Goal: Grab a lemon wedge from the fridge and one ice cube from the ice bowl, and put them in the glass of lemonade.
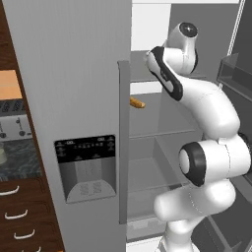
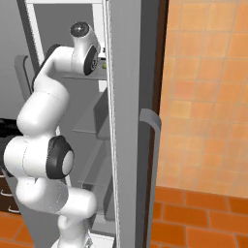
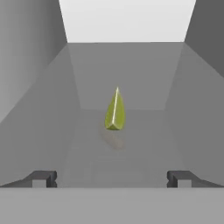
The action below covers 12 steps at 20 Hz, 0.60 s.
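Yellow-green lemon wedge [image 3: 115, 111] ahead of spread end effector [image 3: 112, 178].

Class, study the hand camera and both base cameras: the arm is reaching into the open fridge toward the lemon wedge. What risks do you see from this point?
1. The lemon wedge is tiny and lies on its rind side; the open gripper may well tip it or push it deeper instead of catching it.
2. The arm works between fridge shelves and the open door, so a wide swing on withdrawal might strike them.
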Motion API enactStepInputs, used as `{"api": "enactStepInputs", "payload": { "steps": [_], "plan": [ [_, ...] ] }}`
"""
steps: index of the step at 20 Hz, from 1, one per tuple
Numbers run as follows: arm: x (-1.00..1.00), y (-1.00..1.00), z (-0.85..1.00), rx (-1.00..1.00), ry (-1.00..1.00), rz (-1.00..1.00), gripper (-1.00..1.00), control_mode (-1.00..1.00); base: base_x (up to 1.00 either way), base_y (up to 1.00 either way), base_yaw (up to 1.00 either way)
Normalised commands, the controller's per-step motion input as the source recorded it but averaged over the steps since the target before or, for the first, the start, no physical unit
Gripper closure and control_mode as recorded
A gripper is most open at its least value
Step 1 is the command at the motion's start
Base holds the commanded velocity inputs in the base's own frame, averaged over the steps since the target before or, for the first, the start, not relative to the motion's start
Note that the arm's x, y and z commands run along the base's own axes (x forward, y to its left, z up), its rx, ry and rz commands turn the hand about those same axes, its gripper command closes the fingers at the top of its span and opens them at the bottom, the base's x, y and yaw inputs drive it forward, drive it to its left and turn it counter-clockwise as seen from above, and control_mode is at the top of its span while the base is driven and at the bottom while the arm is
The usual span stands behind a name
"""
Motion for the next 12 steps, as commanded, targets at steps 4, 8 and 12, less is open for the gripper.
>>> {"api": "enactStepInputs", "payload": {
  "steps": [4, 8, 12],
  "plan": [
    [0.57, 0.0, -0.13, 0.0, 0.0, 0.0, -1.0, -1.0, 0.0, 0.0, 0.0],
    [0.91, 0.0, -0.35, 0.0, 0.0, 0.0, -1.0, -1.0, 0.0, 0.0, 0.0],
    [0.62, -0.01, 0.0, 0.0, 0.0, 0.0, -1.0, -1.0, 0.0, 0.0, 0.0]
  ]
}}
